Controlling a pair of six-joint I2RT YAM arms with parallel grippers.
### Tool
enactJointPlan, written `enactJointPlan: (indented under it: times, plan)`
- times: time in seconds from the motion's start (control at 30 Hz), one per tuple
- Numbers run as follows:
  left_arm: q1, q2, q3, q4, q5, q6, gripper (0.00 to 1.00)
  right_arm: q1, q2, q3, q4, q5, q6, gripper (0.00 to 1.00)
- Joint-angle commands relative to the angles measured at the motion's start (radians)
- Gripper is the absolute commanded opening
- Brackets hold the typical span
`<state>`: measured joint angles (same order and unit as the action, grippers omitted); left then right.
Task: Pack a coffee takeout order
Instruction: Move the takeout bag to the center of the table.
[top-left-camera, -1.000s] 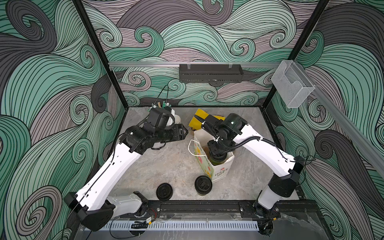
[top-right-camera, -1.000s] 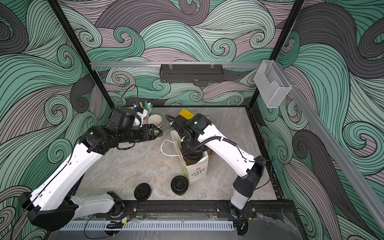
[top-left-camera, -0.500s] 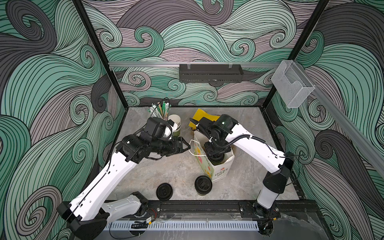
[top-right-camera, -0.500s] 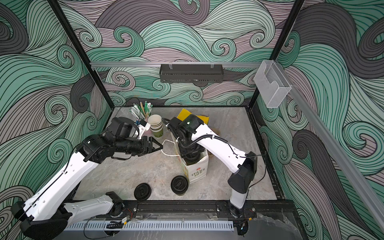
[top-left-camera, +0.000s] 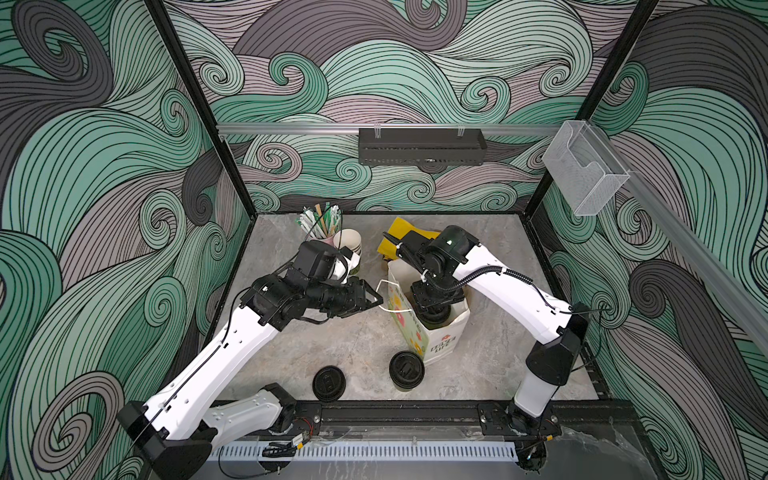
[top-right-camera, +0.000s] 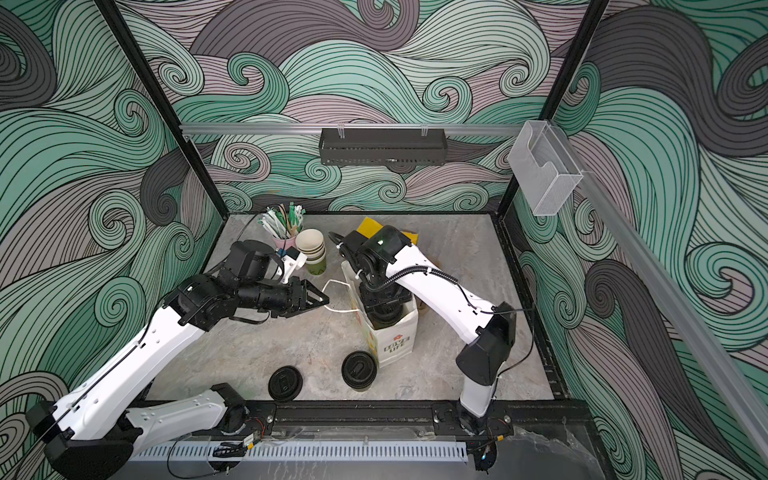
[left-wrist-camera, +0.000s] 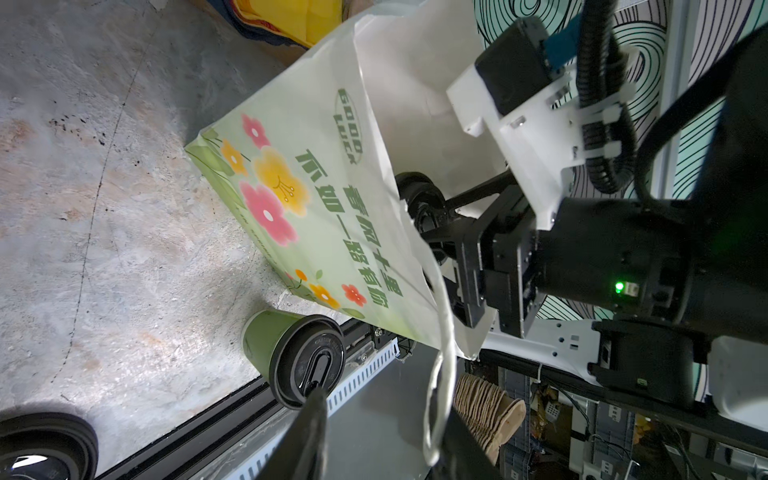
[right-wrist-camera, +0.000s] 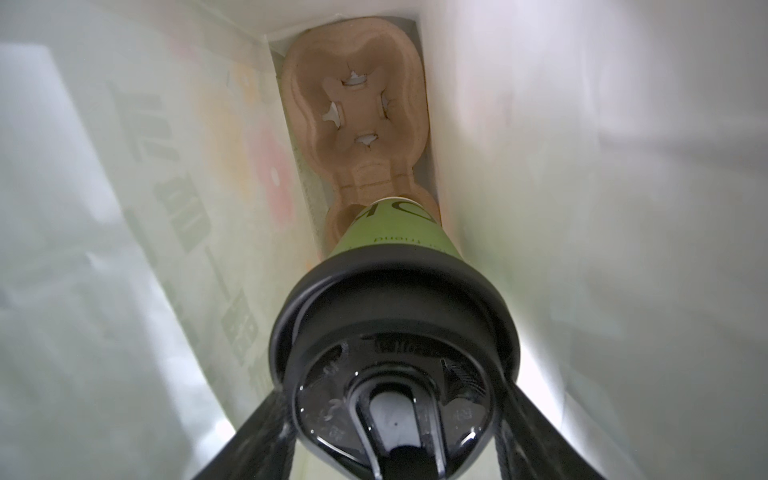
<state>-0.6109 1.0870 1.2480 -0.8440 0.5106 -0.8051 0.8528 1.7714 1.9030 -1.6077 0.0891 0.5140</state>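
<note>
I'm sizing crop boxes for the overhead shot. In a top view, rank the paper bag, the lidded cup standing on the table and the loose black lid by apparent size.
1. paper bag, clearly largest.
2 and 3. lidded cup and loose lid: near equal from above, so I leave them unranked.

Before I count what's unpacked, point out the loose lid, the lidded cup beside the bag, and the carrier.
Loose lid (top-left-camera: 328, 382): in a top view, centre.
Lidded cup (top-left-camera: 406, 369): in a top view, its lid.
Carrier (right-wrist-camera: 307, 83): right wrist view, empty socket's rim.
</note>
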Motion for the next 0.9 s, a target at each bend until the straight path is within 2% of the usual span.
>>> enactJointPlan:
  times: [0.0,0.43,0.87]
  plan:
    - [0.002,-0.01,-0.004,0.048,0.02,-0.017,0.38,-0.007,0.007,-0.016,-0.189,-0.008,-0.022,0.68]
    - [0.003,-0.011,-0.034,0.089,0.029,-0.028,0.18,-0.012,0.035,-0.044,-0.181,-0.034,-0.054,0.68]
    - [0.003,-0.01,-0.042,0.106,0.032,-0.034,0.04,-0.013,0.052,-0.081,-0.128,-0.05,-0.063,0.68]
